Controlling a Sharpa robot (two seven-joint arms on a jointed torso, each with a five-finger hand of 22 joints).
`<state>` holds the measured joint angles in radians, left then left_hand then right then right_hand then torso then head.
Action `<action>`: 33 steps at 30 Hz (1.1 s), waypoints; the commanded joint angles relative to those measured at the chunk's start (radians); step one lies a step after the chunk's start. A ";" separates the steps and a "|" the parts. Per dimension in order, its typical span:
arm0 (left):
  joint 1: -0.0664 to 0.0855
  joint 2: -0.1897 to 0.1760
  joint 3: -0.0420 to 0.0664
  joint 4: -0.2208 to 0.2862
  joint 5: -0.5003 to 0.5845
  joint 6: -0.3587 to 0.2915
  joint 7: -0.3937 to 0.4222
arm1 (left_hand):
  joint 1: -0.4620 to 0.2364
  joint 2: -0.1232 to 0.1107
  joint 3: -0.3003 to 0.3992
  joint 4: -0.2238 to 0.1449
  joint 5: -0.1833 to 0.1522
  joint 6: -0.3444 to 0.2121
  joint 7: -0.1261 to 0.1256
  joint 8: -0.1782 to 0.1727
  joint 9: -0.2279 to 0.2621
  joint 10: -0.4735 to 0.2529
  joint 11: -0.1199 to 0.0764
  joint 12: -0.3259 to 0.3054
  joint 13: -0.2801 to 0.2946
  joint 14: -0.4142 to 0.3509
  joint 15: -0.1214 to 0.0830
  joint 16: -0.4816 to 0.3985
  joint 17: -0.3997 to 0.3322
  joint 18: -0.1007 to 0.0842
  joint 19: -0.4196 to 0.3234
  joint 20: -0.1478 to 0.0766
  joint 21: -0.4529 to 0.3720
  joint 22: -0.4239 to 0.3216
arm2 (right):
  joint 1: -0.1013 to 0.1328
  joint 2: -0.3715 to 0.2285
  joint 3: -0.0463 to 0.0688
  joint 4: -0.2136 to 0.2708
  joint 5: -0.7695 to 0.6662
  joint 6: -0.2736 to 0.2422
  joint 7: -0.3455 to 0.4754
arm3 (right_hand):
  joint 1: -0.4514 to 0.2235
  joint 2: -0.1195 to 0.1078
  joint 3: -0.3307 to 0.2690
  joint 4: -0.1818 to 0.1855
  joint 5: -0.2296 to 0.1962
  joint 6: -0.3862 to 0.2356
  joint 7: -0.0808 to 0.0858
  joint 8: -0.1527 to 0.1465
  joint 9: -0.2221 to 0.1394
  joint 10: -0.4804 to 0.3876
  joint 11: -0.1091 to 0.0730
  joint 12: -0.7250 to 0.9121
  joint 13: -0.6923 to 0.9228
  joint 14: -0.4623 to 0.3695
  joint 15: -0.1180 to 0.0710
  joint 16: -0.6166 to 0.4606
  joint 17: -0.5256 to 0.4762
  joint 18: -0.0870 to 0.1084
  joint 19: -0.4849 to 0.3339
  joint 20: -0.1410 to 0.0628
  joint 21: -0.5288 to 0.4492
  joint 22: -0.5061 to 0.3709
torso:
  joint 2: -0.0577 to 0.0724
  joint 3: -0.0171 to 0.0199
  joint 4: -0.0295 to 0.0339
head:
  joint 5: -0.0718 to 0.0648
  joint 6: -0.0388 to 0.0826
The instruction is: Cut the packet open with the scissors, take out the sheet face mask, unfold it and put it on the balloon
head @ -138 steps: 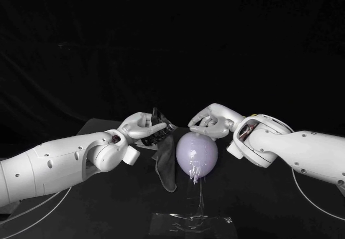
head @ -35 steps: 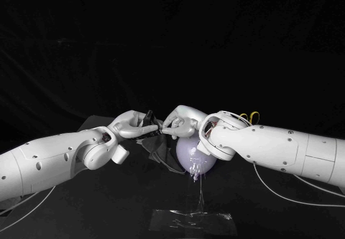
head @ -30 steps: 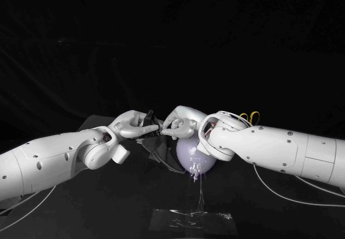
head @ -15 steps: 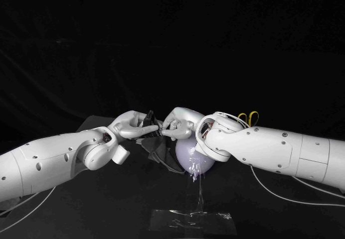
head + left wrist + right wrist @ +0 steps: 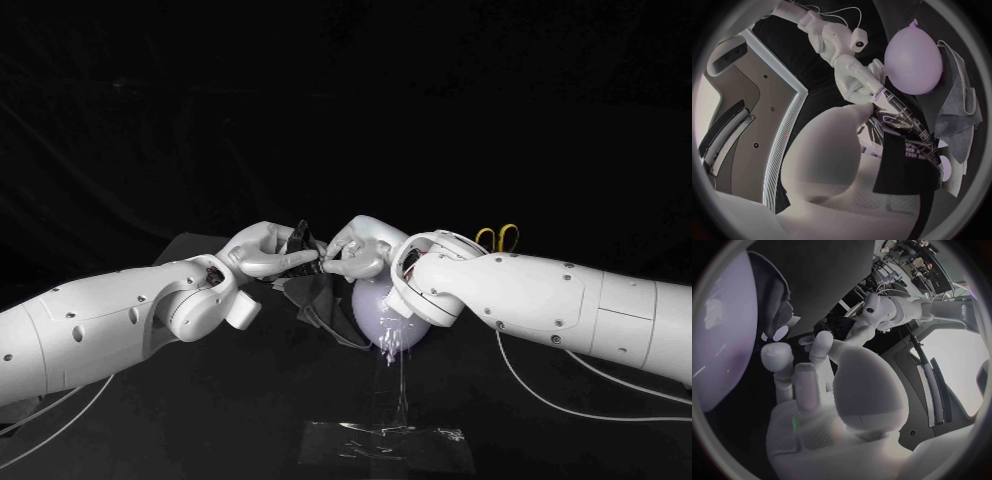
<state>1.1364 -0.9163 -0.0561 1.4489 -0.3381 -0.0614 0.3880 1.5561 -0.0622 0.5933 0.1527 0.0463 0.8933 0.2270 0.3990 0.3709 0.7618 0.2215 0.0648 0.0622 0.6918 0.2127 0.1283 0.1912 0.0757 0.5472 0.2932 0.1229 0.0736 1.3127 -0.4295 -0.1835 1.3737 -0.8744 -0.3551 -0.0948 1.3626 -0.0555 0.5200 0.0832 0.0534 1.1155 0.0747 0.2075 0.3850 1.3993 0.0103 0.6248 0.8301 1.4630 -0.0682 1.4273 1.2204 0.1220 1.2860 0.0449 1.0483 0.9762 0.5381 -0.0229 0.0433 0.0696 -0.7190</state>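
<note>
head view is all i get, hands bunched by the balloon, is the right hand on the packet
Observer: In the left wrist view, the right hand has its fingers at the top edge of the packet, which the left hand holds. I cannot tell if they pinch it.
Operator: mask on the balloon yet
Observer: No. In that view the balloon is bare, and the grey mask hangs at its side.
</note>
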 commanded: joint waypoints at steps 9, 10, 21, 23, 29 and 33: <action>0.003 0.003 0.003 0.007 0.045 -0.017 0.025 | -0.022 -0.043 -0.025 -0.014 0.001 -0.035 0.017 -0.018 -0.013 -0.015 0.005 -0.003 -0.002 0.005 0.001 0.006 0.003 -0.008 -0.007 -0.002 0.001 -0.004 | -0.002 -0.008 0.000 0.009 0.249 -0.010 0.042 | -0.045 -0.004 0.060 -0.053 -0.004 -0.010 -0.013 0.076 0.118 0.041 -0.028 0.056 0.059 0.053 -0.011 0.022 0.047 -0.001 0.002 -0.011 0.010 0.016 | 0.001 0.0003 0.0000 | -0.001 0.003; 0.003 0.002 0.003 0.007 0.045 -0.019 0.023 | -0.030 -0.069 -0.040 -0.017 0.001 -0.063 0.011 -0.034 -0.021 -0.012 0.008 -0.003 -0.001 0.006 0.002 0.008 0.004 -0.008 -0.006 -0.001 0.001 -0.005 | -0.002 -0.010 0.000 0.008 0.250 -0.012 0.040 | -0.049 -0.004 0.065 -0.058 -0.004 -0.012 -0.013 0.080 0.124 0.042 -0.029 0.061 0.066 0.055 -0.011 0.026 0.055 0.000 -0.001 -0.011 0.006 0.013 | 0.001 0.0003 0.0000 | -0.001 0.003; 0.004 -0.006 0.003 0.010 0.014 -0.031 -0.008 | -0.093 -0.160 -0.140 0.003 0.001 -0.156 -0.035 -0.104 -0.057 0.057 0.033 0.011 0.005 0.020 0.011 0.024 0.011 -0.009 0.031 -0.001 0.010 -0.003 | -0.002 -0.026 0.000 0.005 0.220 -0.025 0.016 | -0.059 -0.004 0.079 -0.072 -0.004 -0.016 -0.015 0.090 0.140 0.047 -0.030 0.082 0.087 0.060 -0.012 0.038 0.084 0.000 -0.001 -0.013 0.008 0.018 | 0.001 0.0005 -0.0004 | -0.002 0.002; 0.004 -0.008 0.002 0.009 0.012 -0.033 -0.013 | -0.099 -0.163 -0.163 0.008 0.001 -0.165 -0.033 -0.113 -0.062 0.064 0.031 0.013 0.005 0.024 0.010 0.030 0.013 -0.008 0.051 -0.002 0.016 -0.002 | -0.002 -0.029 0.000 0.005 0.214 -0.025 0.012 | -0.063 -0.004 0.085 -0.078 -0.003 -0.017 -0.015 0.093 0.145 0.048 -0.030 0.084 0.091 0.061 -0.013 0.042 0.092 -0.001 0.000 -0.013 0.011 0.022 | 0.001 0.0003 -0.0006 | -0.002 0.001; 0.004 -0.014 0.002 0.004 0.009 -0.042 -0.026 | -0.093 -0.155 -0.186 0.011 0.001 -0.173 -0.020 -0.123 -0.068 0.076 0.024 0.015 0.005 0.032 0.004 0.038 0.016 -0.006 0.076 -0.002 0.024 0.000 | -0.002 -0.037 0.000 0.011 0.194 -0.023 0.005 | -0.070 -0.004 0.093 -0.085 -0.003 -0.020 -0.015 0.098 0.154 0.049 -0.031 0.088 0.098 0.062 -0.013 0.047 0.102 -0.001 0.001 -0.013 0.014 0.027 | 0.000 0.0007 -0.0001 | -0.004 0.002; 0.005 -0.018 0.002 -0.002 0.004 -0.052 -0.037 | -0.085 -0.147 -0.198 0.011 0.002 -0.177 -0.003 -0.128 -0.072 0.081 0.018 0.015 0.004 0.038 -0.001 0.045 0.018 -0.003 0.096 -0.003 0.030 0.002 | -0.002 -0.045 0.000 0.017 0.183 -0.024 0.003 | -0.073 -0.004 0.096 -0.087 -0.003 -0.021 -0.015 0.100 0.157 0.049 -0.031 0.086 0.098 0.063 -0.013 0.047 0.103 -0.002 0.002 -0.013 0.015 0.029 | 0.000 0.0005 0.0002 | -0.004 0.002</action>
<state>1.1391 -0.9344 -0.0551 1.4479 -0.3246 -0.0974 0.3637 1.4689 -0.2129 0.3996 0.1637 0.0464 0.7250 0.1913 0.2745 0.2997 0.8394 0.2404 0.0753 0.0656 0.7240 0.2092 0.1693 0.2088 0.0756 0.6408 0.2895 0.1500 0.0745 1.3108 -0.4721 -0.1845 1.3869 -0.6630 -0.3783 -0.0880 1.2982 -0.0620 0.6099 -0.0069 0.0457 1.0961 0.0641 0.2367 0.3855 1.4194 0.0018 0.7105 0.9279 1.4681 -0.0735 1.4706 1.3107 0.1147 1.2857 0.0376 1.0591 1.0042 0.5388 -0.0223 0.0431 0.0664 -0.7175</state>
